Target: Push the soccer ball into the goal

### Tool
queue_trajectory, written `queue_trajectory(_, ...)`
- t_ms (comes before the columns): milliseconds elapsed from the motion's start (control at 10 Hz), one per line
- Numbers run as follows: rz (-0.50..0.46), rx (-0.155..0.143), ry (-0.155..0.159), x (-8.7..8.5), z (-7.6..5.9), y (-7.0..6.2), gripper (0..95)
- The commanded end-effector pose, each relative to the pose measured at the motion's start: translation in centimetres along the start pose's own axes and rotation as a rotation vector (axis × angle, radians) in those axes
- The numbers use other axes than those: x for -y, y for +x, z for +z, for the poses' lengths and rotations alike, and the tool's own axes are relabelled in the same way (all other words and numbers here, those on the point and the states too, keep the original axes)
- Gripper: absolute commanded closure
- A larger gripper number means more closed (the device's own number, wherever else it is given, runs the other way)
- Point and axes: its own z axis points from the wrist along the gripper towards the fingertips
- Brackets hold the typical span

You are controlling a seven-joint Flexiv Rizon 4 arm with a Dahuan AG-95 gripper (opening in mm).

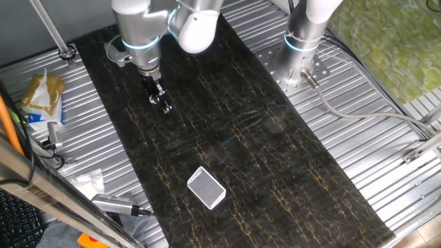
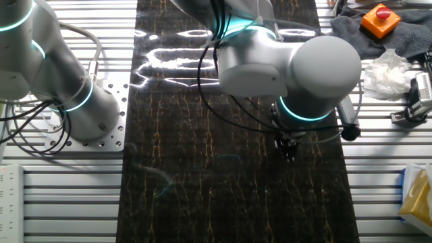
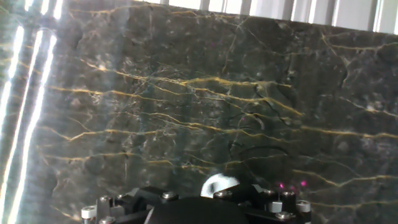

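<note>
The goal [image 1: 206, 187], a small white-framed box with grey mesh, lies on the dark marble mat near its front end. My gripper [image 1: 160, 98] hangs low over the mat's far left part, well away from the goal, and its fingers look closed together and empty. It also shows in the other fixed view [image 2: 288, 146], narrow and just above the mat. In the hand view a small white round thing with a dark patch, the soccer ball [image 3: 217, 184], peeks out right behind the hand's dark body at the bottom edge. The ball is hidden in both fixed views.
A second arm's base [image 1: 298, 65] stands on the metal table right of the mat [image 1: 275, 172]. Crumpled white paper [image 1: 89, 182], a metal tool [image 1: 117, 204] and a yellow packet [image 1: 41, 93] lie left of the mat. An orange button box [image 2: 379, 19] sits on a grey cloth.
</note>
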Motion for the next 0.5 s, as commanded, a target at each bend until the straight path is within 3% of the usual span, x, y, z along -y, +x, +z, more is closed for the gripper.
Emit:
queue_trajectory(100, 0.007, 0.000, 0.000, -0.5, -0.3, 0.0, 0.0)
queue_trajectory(500, 0.045, -0.007, -0.026, -1.6, -0.1, -0.3, 0.0)
